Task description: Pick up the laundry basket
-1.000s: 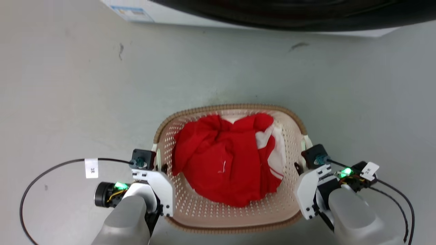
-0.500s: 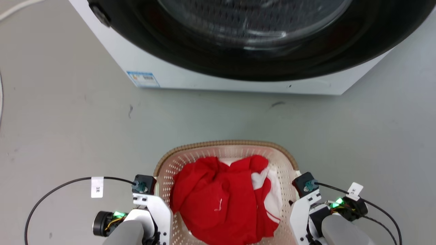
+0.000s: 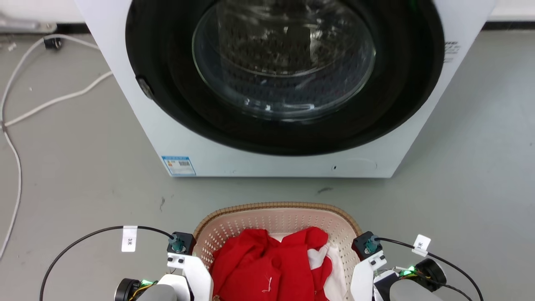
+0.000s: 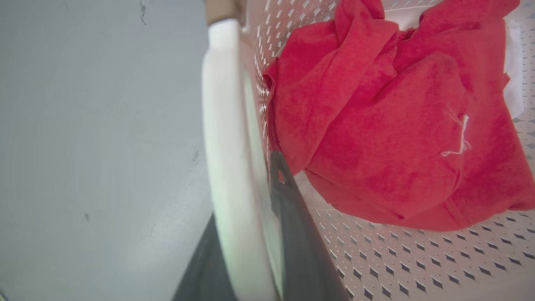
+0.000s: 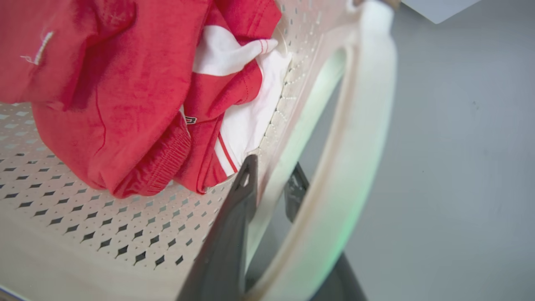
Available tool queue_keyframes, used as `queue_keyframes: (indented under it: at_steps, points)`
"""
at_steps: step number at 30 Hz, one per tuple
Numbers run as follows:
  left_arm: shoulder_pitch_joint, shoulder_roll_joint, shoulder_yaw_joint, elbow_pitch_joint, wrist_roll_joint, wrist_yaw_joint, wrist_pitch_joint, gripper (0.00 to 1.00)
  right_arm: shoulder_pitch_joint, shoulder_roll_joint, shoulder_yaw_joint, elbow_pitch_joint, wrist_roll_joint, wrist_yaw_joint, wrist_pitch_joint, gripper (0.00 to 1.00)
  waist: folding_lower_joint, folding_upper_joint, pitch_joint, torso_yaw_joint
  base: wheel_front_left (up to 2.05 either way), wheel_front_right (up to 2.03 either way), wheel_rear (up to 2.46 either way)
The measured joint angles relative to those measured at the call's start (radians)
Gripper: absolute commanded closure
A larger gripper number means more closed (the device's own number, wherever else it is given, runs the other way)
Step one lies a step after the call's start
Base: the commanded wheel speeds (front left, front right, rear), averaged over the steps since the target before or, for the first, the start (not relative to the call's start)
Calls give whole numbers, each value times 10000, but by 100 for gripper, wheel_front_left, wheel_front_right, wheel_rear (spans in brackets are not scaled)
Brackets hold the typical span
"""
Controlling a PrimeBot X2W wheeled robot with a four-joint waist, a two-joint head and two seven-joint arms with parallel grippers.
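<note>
grip looks set: left gripper [image 4: 246, 196] pinches the laundry basket [image 3: 276, 205] by its left handle [image 4: 221, 104], right gripper [image 5: 271, 179] by its right handle [image 5: 368, 104], basket just before the washing machine [image 3: 267, 161]; an even two-arm lift is under way.

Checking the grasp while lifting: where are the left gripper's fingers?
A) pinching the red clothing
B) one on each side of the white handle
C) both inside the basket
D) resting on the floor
B: on the left gripper, dark fingers flank the white handle of the laundry basket, one inside, one outside.
</note>
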Motion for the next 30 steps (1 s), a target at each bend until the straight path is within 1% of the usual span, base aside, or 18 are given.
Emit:
queue_keyframes:
  at_steps: [10,11,26,30]
  points:
    - [115,209,-1026,-337,-897,0,1026,100,4,4,704,142,892,-2,840,100,0,0,-1104,-116,0,0,0]
    - [115,259,-1198,-407,-1108,0,1212,100,-30,10,826,153,1037,-2,974,100,1,0,-1209,-135,0,0,0]
    - [-172,500,-2357,-669,-2506,6,2690,100,-583,19,1630,345,2000,10,1845,100,2,0,-1707,-182,0,0,0]
    - [-172,541,-2619,-706,-2782,6,2859,100,-593,19,1868,359,2230,10,2040,100,2,0,-1790,-193,0,0,0]
